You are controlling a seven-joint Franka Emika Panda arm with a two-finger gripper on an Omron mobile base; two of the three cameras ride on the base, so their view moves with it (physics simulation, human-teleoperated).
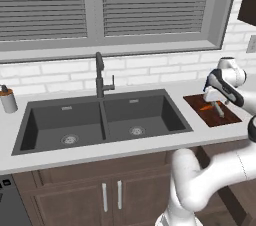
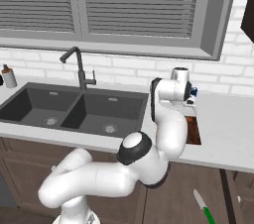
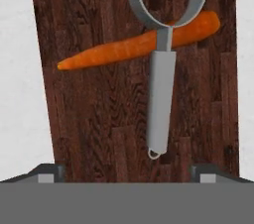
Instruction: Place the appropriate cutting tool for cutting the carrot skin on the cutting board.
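Note:
The dark reddish-brown cutting board (image 3: pixel 99 119) lies on the counter right of the sink, also seen as the board (image 1: pixel 227 116) and the board (image 2: pixel 194 132). On it lies the orange carrot (image 3: pixel 114 52), and a grey peeler (image 3: pixel 161 99) rests across the carrot, handle toward me. My gripper (image 3: pixel 128 173) hovers just above the board, open, its fingertips (image 3: pixel 47 172) wide apart on either side of the peeler's handle end and touching nothing. From the left base view the gripper (image 1: pixel 215 99) hangs over the carrot (image 1: pixel 206 106). My arm hides most of the board in the right base view.
A dark double sink (image 1: pixel 100 120) with a faucet (image 1: pixel 100 76) fills the counter's middle. A soap dispenser (image 1: pixel 7 100) stands at the far left. A green-handled knife (image 2: pixel 203 208) lies in the open drawer at the right. White counter (image 2: pixel 223 124) stretches right of the board.

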